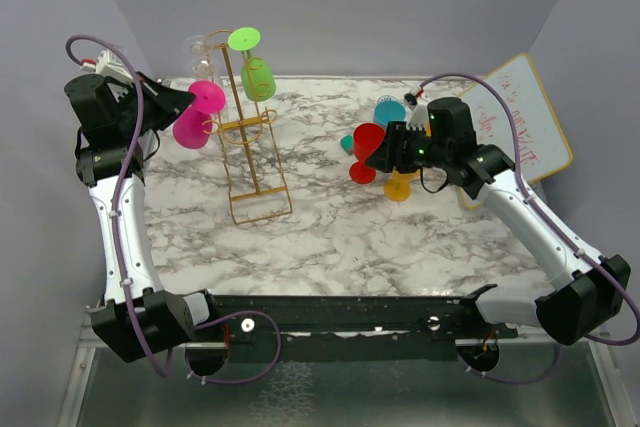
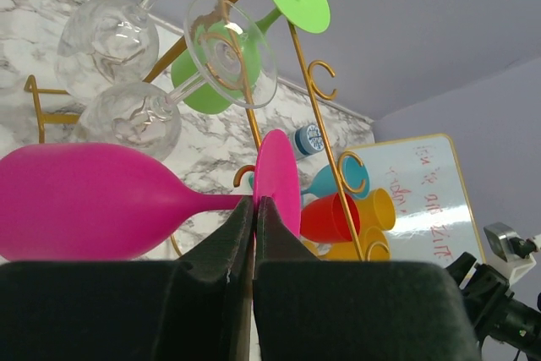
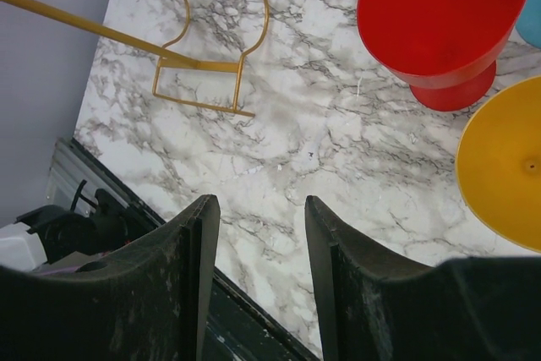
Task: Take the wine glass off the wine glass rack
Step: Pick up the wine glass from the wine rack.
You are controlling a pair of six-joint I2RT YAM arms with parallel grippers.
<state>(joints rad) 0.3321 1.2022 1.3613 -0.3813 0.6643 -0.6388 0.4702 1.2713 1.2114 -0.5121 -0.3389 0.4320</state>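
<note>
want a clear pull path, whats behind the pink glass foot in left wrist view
A red cup, yellow cup and teal cup on the table. The foot of the pink glass hides part of the red and teal ones.

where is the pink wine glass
The pink wine glass is upside down at the far left of the top view, just left of the gold rack, its foot pinched in the left gripper.

Pink wine glass, gold rack, wht/grey marble table.

High rear overview, close wrist views, all sharing wine glass rack
</note>
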